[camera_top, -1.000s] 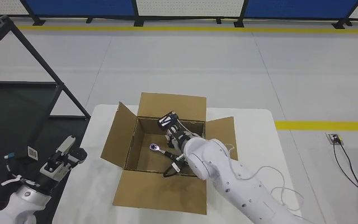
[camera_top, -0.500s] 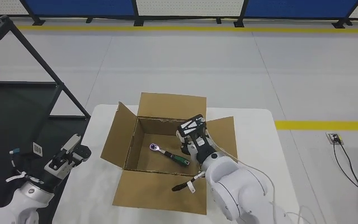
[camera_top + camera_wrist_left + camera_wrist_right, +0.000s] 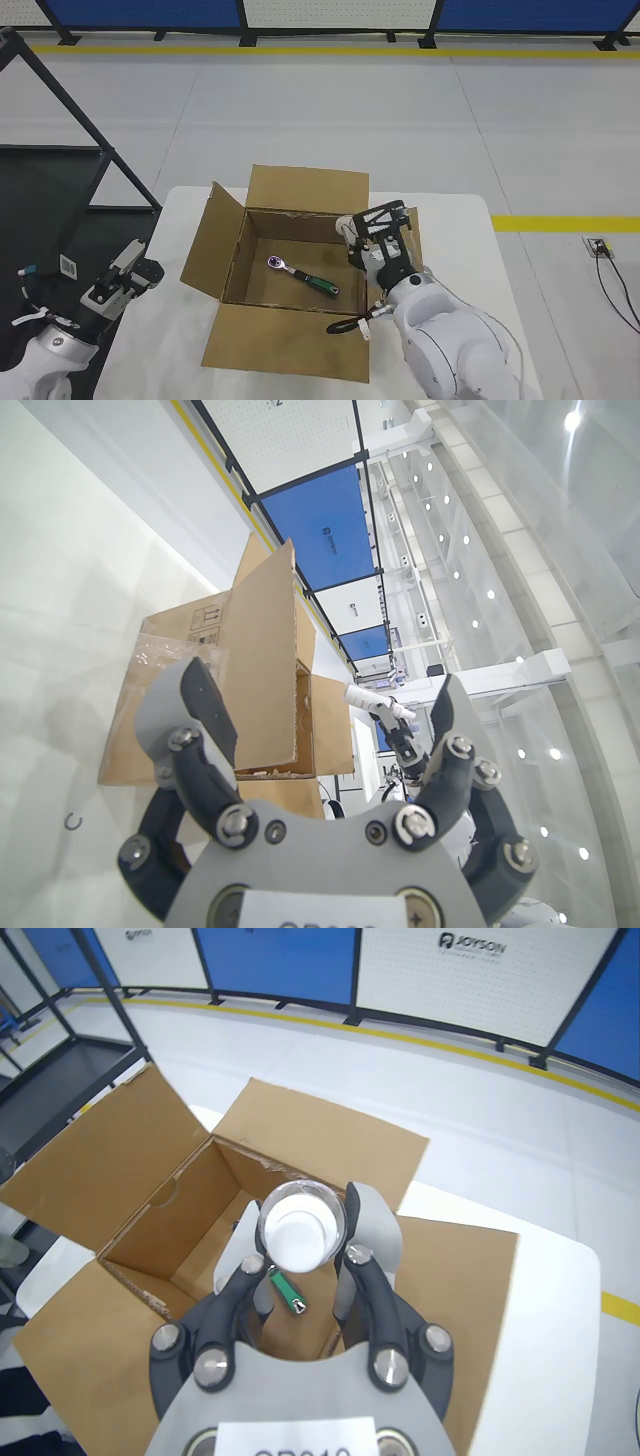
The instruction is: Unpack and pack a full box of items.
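The right hand (image 3: 304, 1208) is clamped on a white bottle (image 3: 300, 1233). Its two fingers (image 3: 367, 1223) press on either side of the clear collar round the bottle's end. In the top view this hand (image 3: 378, 228) hangs above the right wall of the open cardboard box (image 3: 308, 187), with the bottle lifted clear of the box floor. From the left wrist view the bottle (image 3: 372, 701) shows far off as a slim white cylinder, tilted, above the box rim.

A ratchet wrench (image 3: 302, 276) lies flat on the box floor, its chrome head toward the back left and its green handle (image 3: 286, 1292) toward the front right. All four flaps of the box are folded outward, and it stands on the white worktop (image 3: 450, 212).

The left hand (image 3: 325, 700) is spread wide with nothing between its fingers. It sits low by the worktop's left edge (image 3: 125, 272), well apart from the box.

As for writing, printed handling symbols (image 3: 207, 625) mark the box's outer wall. A white label (image 3: 300, 1435) on the base of the right hand carries dark print that is cut off at the frame edge. The wall panels behind carry small logos.
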You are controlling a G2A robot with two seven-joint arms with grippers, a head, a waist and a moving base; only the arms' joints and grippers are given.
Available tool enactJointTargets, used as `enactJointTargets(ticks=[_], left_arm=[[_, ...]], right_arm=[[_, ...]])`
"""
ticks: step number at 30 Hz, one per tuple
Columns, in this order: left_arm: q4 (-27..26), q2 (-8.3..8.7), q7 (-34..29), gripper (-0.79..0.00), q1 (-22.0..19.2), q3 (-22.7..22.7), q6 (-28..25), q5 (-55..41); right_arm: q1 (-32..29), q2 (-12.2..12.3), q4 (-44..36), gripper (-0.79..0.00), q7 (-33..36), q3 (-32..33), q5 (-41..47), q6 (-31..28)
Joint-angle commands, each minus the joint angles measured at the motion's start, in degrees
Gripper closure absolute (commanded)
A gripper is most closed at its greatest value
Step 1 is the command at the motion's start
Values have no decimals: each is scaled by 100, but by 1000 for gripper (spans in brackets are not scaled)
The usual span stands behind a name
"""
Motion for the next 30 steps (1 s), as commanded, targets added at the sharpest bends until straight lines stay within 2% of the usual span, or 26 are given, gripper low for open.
enactJointTargets(ticks=[1, 6, 8, 13, 16, 20, 30], left_arm=[[-25, 7, -7, -785, -12, -11, 2, 16], [-44, 27, -27, -785, -70, -86, 38, -6], [-27, 34, -16, -785, -104, -93, 52, 0], [-68, 40, 40, -785, -138, -10, 104, 8], [-124, 46, 27, -785, -130, 47, 105, 59], [-157, 55, 45, -785, -163, 116, 136, 114], [-191, 72, 159, -785, -206, 226, 288, 216]], right_arm=[[-274, 35, -342, 0, 38, 346, -125, 90], [-1053, 115, -938, 0, 108, 1369, -387, 402], [-1323, 122, -1029, 0, 64, 1744, -211, 535], [-1931, 131, -640, 0, -220, 2771, 341, 819], [-2085, 146, -180, 0, -182, 3060, 416, 741], [-1955, 165, 524, 0, 57, 3189, 534, 495], [-1402, 205, 1551, 0, 894, 2897, -143, 199]])
